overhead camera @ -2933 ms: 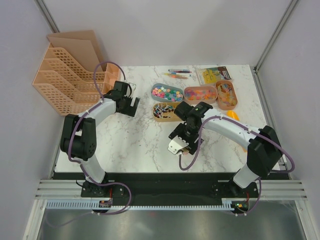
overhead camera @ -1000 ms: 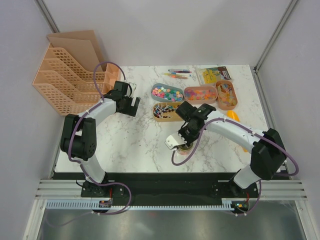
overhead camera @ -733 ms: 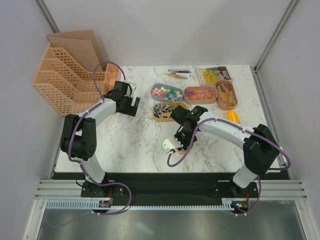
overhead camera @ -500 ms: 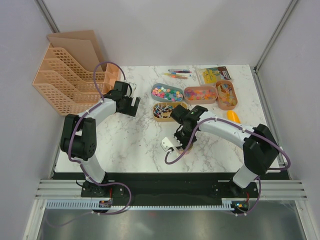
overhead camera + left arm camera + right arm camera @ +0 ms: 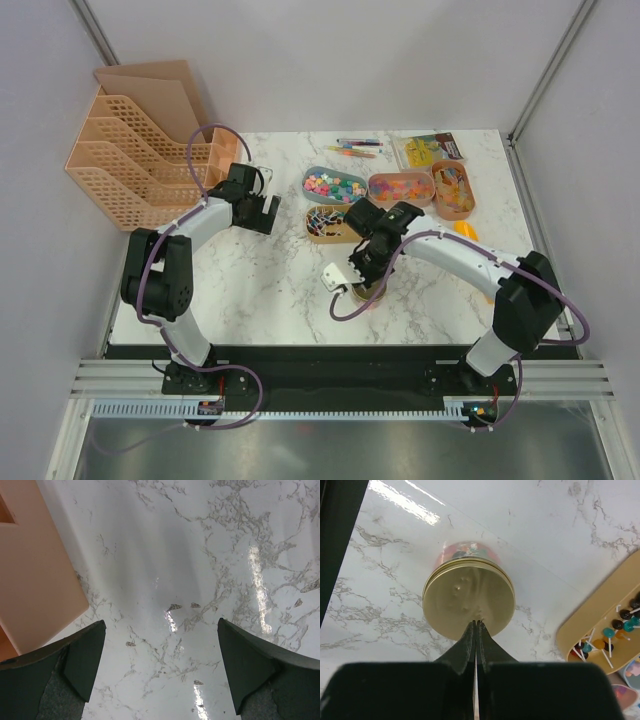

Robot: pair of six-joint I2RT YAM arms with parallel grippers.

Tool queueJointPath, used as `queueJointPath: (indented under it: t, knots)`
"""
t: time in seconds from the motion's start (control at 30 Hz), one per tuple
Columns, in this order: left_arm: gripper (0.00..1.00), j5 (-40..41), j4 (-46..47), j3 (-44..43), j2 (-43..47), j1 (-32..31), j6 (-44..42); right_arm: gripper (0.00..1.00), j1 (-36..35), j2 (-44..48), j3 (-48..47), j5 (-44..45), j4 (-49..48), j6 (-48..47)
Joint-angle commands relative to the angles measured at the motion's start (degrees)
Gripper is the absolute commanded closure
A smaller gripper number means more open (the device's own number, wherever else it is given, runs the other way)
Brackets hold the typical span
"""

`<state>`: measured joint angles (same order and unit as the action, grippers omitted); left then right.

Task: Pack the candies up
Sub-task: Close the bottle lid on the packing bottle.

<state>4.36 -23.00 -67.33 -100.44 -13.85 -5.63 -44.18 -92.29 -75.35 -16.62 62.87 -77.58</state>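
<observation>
Brightly mixed candies: tiny pink, green, yellow, orange pieces.

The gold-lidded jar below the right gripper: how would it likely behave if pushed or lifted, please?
The jar looks rigid with clear walls, so probably stiff, perhaps breakable. Its smooth gold lid may slip against the right gripper. Upright on the glossy table, it would likely slide; on its side, roll.
</observation>
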Motion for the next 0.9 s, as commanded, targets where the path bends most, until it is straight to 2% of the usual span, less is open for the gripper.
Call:
queueJointPath:
  t: [0.0,0.17,0.27,0.3,0.37,0.4,0.43,0.47,0.5,0.53,0.57,0.6,0.7,0.73,0.8,0.87]
  knots:
    - [0.0,-0.4,1.47,-1.05,1.21,0.31,1.23,1.0,-0.03,-0.34,2.48,-1.56,0.16,-0.64]
    - [0.0,-0.67,1.65,0.44,2.27,0.31,0.71,1.0,-0.9,-5.79,10.57,-3.07,-4.77,1.12]
    - [0.0,-3.38,2.44,1.67,3.06,0.31,-1.31,1.0,-0.64,-5.71,9.09,-0.7,-5.13,2.96]
    - [0.0,-5.57,2.61,1.94,3.15,-0.04,-2.71,1.0,-0.29,-4.92,6.38,-0.34,-4.52,3.31]
    - [0.0,-15.75,3.14,4.21,4.55,-1.0,-10.25,1.0,1.11,-2.2,-0.71,0.97,-2.76,4.36]
    - [0.0,-19.79,4.01,5.96,8.12,-1.01,-13.15,1.0,1.64,-0.45,-3.63,1.67,-1.36,5.67]
    - [0.0,-28.62,4.02,7.81,10.25,-1.01,-19.71,0.96,2.25,0.44,-6.53,2.55,-1.26,7.25]
    - [0.0,-32.01,3.06,10.61,12.09,-1.36,-22.56,0.86,4.17,1.4,-11.35,3.34,-1.7,11.1]
    - [0.0,-35.27,1.75,11.42,15.25,-1.79,-25.46,0.7,5.59,3.15,-13.22,2.92,-2.57,13.05]
    - [0.0,-41.21,0.43,12.56,16.32,-3.36,-30.01,0.3,7.17,4.21,-14.29,2.56,-4.06,16.29]
    - [0.0,-42.93,-0.71,13.1,17.12,-4.51,-31.1,0.09,10.31,5.09,-14.47,2.73,-5.9,19.54]
    - [0.0,-43.81,-1.42,13.45,17.56,-6.0,-31.37,0.02,11.91,6.93,-13.95,3.17,-10.36,26.53]
    - [0.0,-42.43,0.92,14.24,15.81,-11.98,-27.78,0.02,17.72,9.4,-10.26,4.05,-16.54,34.74]
    - [0.0,-42.16,2.34,15.03,13.89,-13.99,-23.51,0.02,19.64,9.67,-9.47,4.4,-17.25,35.91]
    - [0.0,-43.82,5.93,15.73,12.21,-15.5,-21.19,0.02,21.59,9.5,-8.5,4.15,-17.69,39.33]
    - [0.0,-39.55,8.06,16.45,10.11,-20.15,-17.41,0.02,24.84,9.41,-7.97,3.44,-17.61,41.1]
